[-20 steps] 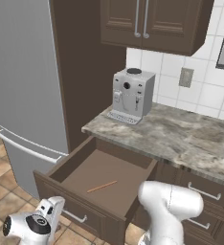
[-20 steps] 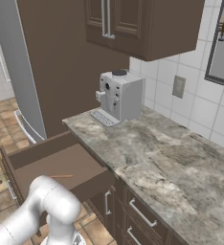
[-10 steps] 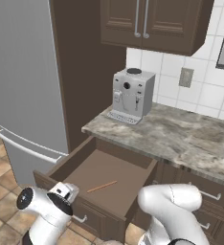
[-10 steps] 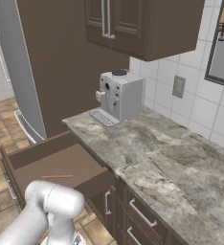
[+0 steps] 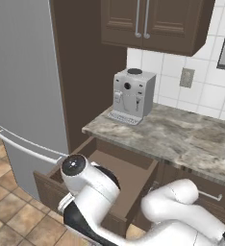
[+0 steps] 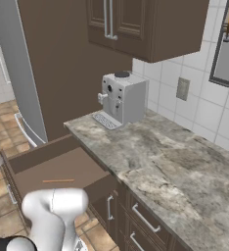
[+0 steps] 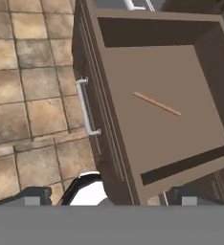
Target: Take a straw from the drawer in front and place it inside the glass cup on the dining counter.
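Now, big grey fridge (image 5: pixel 23 86) stands left of the drawer (image 5: pixel 133 168), its door handle running just above the drawer's left corner. Marble desk (image 6: pixel 155 162) sits right of and above the drawer, carrying a silver coffee machine (image 5: pixel 132 96) at its back left corner, against the dark wall panel. Dark upper cabinet (image 5: pixel 153 21) hangs above the desk; white tile wall with an outlet (image 6: pixel 183 88) behind it. Tiled floor (image 7: pixel 28 62) lies in front of the drawer.

Drawer is pulled fully out, dark brown walls, plain brown floor, silver bar handle (image 7: pixel 86 107) on its front face. Narrower drawers with silver handles (image 6: pixel 146 220) sit to its right under the desk.

White arm (image 5: pixel 95 192) bends low in front of the drawer's front edge. End effector (image 7: pixel 109 198) hovers over the drawer's front wall near the handle, jaws spread wide, nothing between them; both dark tips well apart.

Straw (image 7: pixel 157 103) lies flat on the drawer floor, roughly mid-floor, slanted, touching no wall. Right base view shows the straw near the drawer's front half.
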